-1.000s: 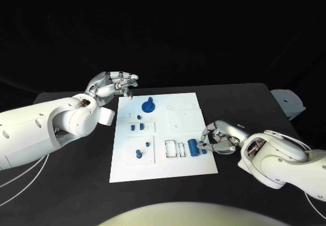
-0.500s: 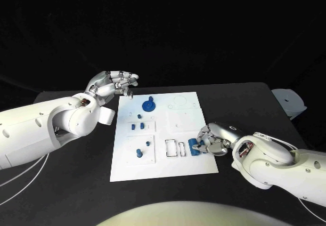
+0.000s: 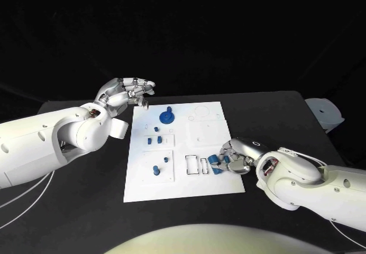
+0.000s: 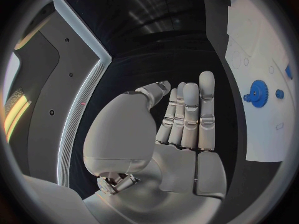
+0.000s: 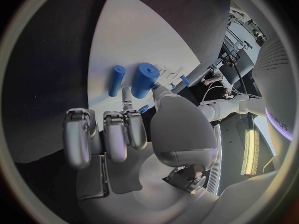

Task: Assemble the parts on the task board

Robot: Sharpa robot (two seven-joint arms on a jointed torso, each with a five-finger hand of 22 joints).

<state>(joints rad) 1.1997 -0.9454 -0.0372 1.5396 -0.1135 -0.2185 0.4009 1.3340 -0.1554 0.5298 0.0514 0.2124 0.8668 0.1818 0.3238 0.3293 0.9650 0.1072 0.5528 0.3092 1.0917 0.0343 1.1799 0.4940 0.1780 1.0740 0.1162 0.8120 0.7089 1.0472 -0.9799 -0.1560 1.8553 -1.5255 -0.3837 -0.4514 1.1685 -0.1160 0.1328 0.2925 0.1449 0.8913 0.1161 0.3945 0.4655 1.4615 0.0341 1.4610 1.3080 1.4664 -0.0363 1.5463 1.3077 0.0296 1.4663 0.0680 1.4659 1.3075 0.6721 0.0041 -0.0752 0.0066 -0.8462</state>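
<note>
The right hand (image 3: 232, 159), in the lower right of the frame, sits at the right edge of the white board (image 3: 183, 185) with its fingers curled around a blue cylinder (image 5: 143, 79). A thinner blue peg (image 5: 116, 80) lies just beside it, parallel. The left hand (image 3: 126, 92), released and holding nothing, hovers at the board's upper-left corner, far from both.

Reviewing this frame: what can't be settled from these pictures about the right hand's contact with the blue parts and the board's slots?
- Head view: the right hand covers the blue cylinder, so grip is unclear.
- Right wrist view: fingers reach toward the cylinder and blue peg; contact cannot be told.
- Head view: small parts on the task board are too small to tell seated from loose.
- Left hand hovers at the board's far corner, holding nothing.
</note>
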